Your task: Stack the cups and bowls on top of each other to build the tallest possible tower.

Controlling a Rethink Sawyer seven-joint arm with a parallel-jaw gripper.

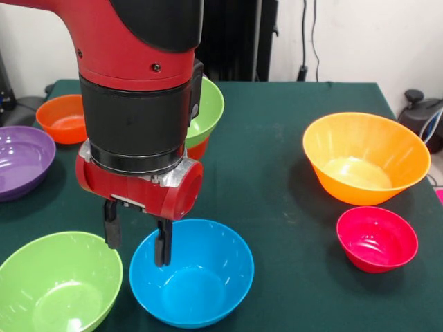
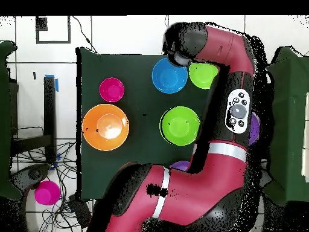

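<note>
Green cloth covers the surface [image 1: 291, 138]. Landmark: the blue bowl [image 1: 197, 277], upright at the near edge in the front view. The large orange bowl [image 1: 365, 158] sits well apart toward the picture's right of it; a lime-green bowl [image 1: 59, 283] sits just beside it on the other side. The gripper [image 1: 137, 238] hangs over the blue bowl's rim on the lime-green side, jaws open and empty, both fingers well above the rim. Judgement: closing now pinches only air.

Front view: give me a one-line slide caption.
Sawyer's open gripper hangs well above the blue bowl's rim, on a green table of scattered bowls.
</note>
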